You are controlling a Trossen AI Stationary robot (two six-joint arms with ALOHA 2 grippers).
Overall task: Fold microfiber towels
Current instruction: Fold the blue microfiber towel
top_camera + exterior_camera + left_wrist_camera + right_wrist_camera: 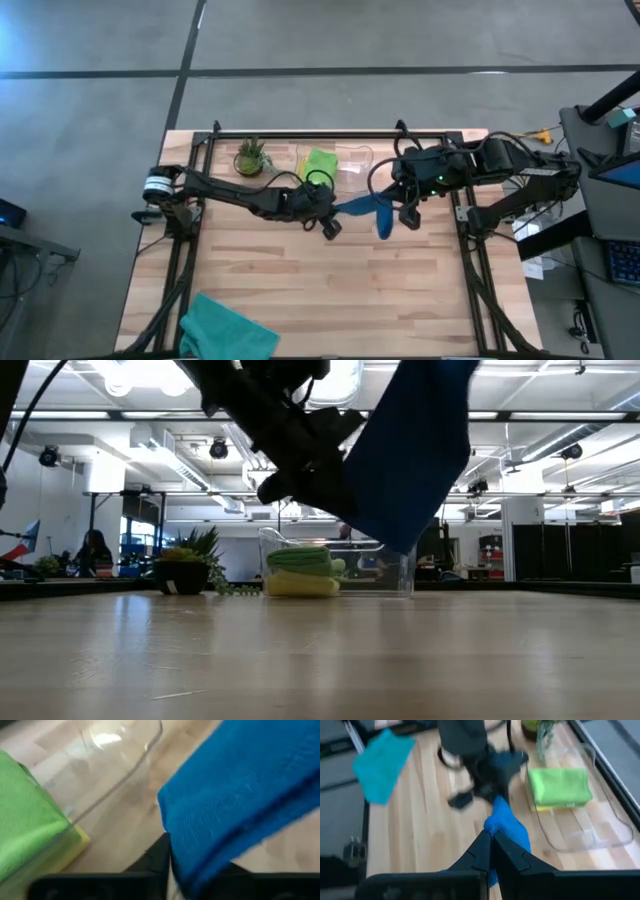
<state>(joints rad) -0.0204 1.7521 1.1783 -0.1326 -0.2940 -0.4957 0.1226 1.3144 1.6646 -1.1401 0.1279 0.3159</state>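
Blue towel [362, 207] hangs above the table centre between my grippers; the right gripper [408, 217] is clenched on one end, the left gripper [331, 226] pinches the other. Green towel [321, 163] and yellow towel [300, 586] lie folded in the bin [355, 166] at 12 o'clock; teal towel [228, 328] at 7 o'clock waits unfolded.

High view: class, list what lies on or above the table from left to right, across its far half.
Potted plant → lime green towel in the clear bin → blue towel → right hand.
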